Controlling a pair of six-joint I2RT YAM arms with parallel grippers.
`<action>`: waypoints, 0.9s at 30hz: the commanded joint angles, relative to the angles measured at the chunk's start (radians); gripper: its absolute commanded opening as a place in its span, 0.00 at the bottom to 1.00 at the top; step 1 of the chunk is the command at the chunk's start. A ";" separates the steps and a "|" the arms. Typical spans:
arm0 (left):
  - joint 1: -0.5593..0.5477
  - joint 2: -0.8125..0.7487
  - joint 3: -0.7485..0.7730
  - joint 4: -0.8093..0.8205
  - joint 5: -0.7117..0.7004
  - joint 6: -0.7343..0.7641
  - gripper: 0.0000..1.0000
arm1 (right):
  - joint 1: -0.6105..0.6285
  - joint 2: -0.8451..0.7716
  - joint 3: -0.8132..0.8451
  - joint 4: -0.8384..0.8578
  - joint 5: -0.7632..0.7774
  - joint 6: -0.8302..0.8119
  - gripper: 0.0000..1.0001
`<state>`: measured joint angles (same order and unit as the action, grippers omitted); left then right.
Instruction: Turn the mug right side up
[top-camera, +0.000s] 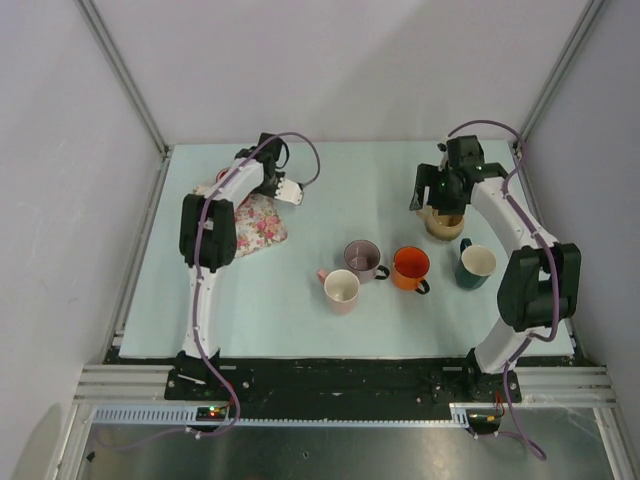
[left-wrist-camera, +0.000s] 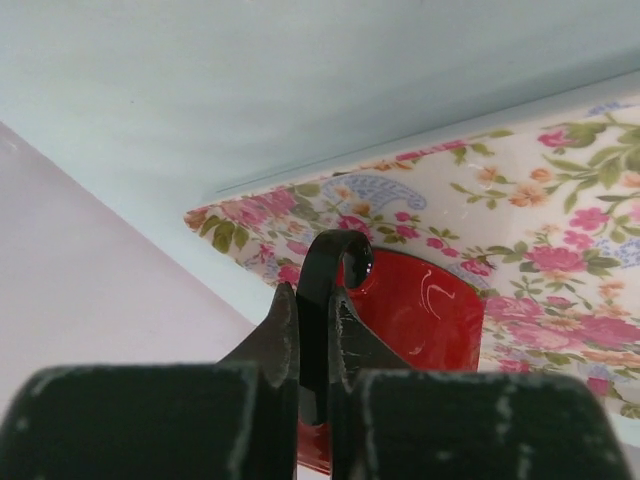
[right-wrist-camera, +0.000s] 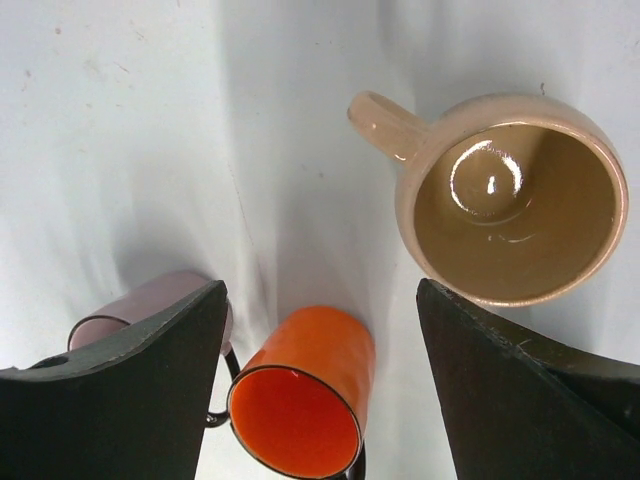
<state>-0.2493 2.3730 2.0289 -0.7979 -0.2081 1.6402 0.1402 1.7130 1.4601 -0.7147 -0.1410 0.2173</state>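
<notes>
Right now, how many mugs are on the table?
6. A glossy red mug, handle in the left gripper, on the floral plate; a tan mug under the right gripper; mauve, pink, orange and dark green mugs mid-table. Arms may hide more.

- We find no words, numbers, brand marks or signs that we can read in any of the three views.
- The plate (top-camera: 262, 224) carries only a flower print.
- The red mug (left-wrist-camera: 420, 310), the orange mug (right-wrist-camera: 300, 400) and the tan mug (right-wrist-camera: 510, 200) show us plain glaze.
</notes>
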 joint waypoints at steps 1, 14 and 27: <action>-0.004 -0.084 -0.026 -0.014 0.002 -0.048 0.01 | 0.005 -0.079 0.008 -0.015 -0.016 0.013 0.82; -0.002 -0.398 -0.033 -0.016 0.132 -0.605 0.00 | 0.148 -0.242 0.015 0.059 -0.160 0.016 0.84; -0.003 -0.824 -0.160 -0.033 0.763 -1.215 0.00 | 0.444 -0.265 -0.035 0.635 -0.461 0.299 0.99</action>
<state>-0.2493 1.6337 1.8641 -0.8528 0.2760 0.6548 0.5663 1.4517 1.4475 -0.3824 -0.4812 0.3435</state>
